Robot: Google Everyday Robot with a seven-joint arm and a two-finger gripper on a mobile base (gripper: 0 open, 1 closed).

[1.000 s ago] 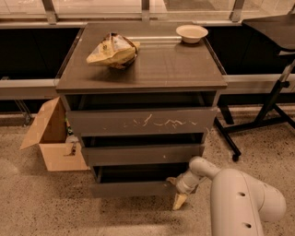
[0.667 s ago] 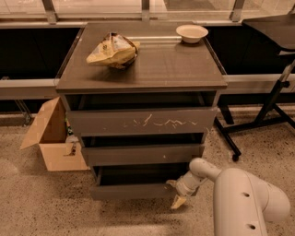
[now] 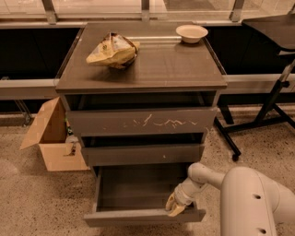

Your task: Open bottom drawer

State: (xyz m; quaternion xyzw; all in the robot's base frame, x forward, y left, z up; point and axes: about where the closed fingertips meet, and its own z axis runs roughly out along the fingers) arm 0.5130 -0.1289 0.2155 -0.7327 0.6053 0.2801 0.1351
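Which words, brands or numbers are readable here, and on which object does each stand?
No text is readable.
Bag on the cabinet top: dark print, too blurred to read.
Cardboard box on the floor: small dark mark, illegible.
Tool, at the front edge of the open bottom drawer: no marking visible.

Robotics test area, speckled floor (image 3: pixel 27 203), windows (image 3: pixel 92 5), cardboard box (image 3: pixel 50 138) beside drawer cabinet (image 3: pixel 152 69), gripper (image 3: pixel 176 206) at front rim of bottom drawer (image 3: pixel 138 217).

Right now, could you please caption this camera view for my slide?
Gripper at the front lip of the open bottom drawer of a cabinet.
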